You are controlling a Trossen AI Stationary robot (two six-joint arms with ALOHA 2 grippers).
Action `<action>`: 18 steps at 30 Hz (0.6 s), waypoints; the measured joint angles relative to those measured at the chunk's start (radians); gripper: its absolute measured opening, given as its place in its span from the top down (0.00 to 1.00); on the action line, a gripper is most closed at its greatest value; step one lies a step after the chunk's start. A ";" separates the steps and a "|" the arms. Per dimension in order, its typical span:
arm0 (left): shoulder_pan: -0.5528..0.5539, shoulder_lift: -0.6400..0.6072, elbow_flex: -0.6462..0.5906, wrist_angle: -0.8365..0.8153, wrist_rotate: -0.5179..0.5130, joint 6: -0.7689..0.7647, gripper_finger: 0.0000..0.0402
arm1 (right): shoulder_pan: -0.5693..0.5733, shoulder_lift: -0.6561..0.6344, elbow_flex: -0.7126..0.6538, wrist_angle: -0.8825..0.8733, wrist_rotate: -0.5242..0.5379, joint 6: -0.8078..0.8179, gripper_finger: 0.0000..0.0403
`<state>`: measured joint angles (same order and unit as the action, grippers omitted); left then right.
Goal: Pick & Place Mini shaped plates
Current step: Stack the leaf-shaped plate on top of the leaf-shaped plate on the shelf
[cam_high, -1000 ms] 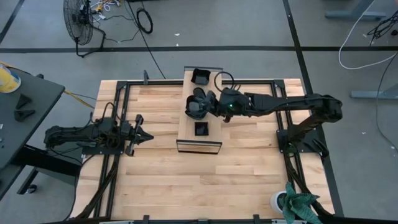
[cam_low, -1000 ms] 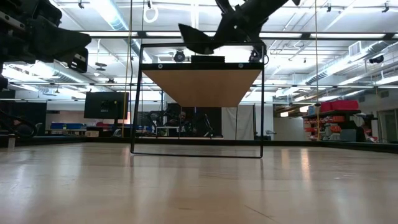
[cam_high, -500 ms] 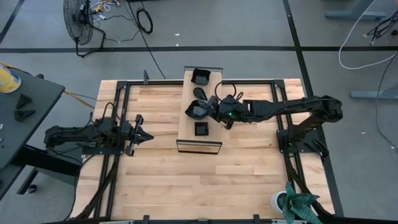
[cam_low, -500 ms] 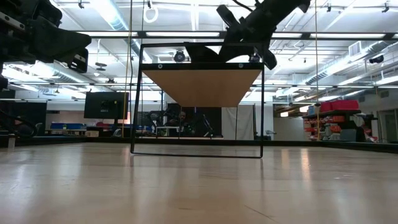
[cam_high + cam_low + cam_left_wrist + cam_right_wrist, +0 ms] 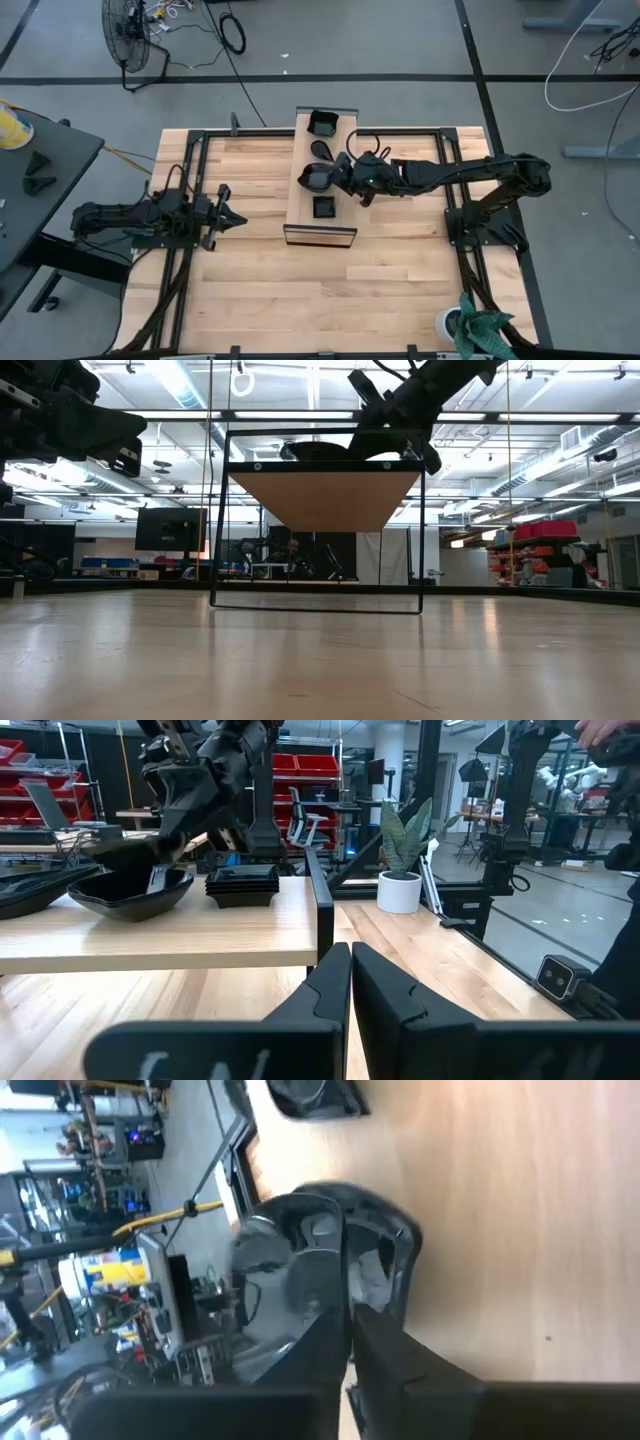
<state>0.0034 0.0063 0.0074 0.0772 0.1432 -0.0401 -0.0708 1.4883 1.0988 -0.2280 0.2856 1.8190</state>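
The right gripper (image 5: 338, 180) reaches over the long wooden board (image 5: 321, 222) at the middle of the table (image 5: 260, 290), its fingers (image 5: 325, 1330) clamped on the rim of a rounded black dish (image 5: 316, 178) held above another rounded dish that rests on the board. On the same board a small square dish (image 5: 324, 207) lies nearer the front, a leaf-shaped dish (image 5: 322, 150) sits just behind the held one, and a stack of square dishes (image 5: 322, 123) stands at the far end. The left gripper (image 5: 228, 217) waits raised at the table's left side with its fingers (image 5: 335, 980) pressed together, holding nothing.
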 joint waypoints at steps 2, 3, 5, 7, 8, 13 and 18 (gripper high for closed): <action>0.000 0.000 0.000 0.000 0.000 0.000 0.95 | 0.000 0.000 0.000 0.008 -0.007 -0.015 0.90; 0.000 0.000 0.000 0.000 0.000 0.000 0.95 | 0.000 0.000 0.000 0.009 -0.008 -0.020 0.89; 0.000 0.000 0.000 0.000 0.000 0.000 0.95 | 0.000 0.000 0.000 0.009 -0.009 -0.023 0.85; 0.000 0.000 0.000 0.000 0.000 0.000 0.95 | 0.000 0.000 0.000 0.010 -0.009 -0.026 0.81; 0.000 0.000 0.000 0.000 0.000 0.000 0.95 | 0.000 0.000 0.000 0.010 -0.009 -0.029 0.79; 0.000 0.000 0.000 0.000 0.000 0.000 0.95 | 0.000 0.000 0.000 0.015 -0.009 -0.067 0.69; 0.000 0.000 0.000 0.000 0.000 0.000 0.95 | 0.000 -0.005 0.000 0.083 -0.016 -0.111 0.61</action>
<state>0.0035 0.0063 0.0072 0.0772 0.1432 -0.0402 -0.0711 1.4829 1.0985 -0.1446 0.2696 1.7082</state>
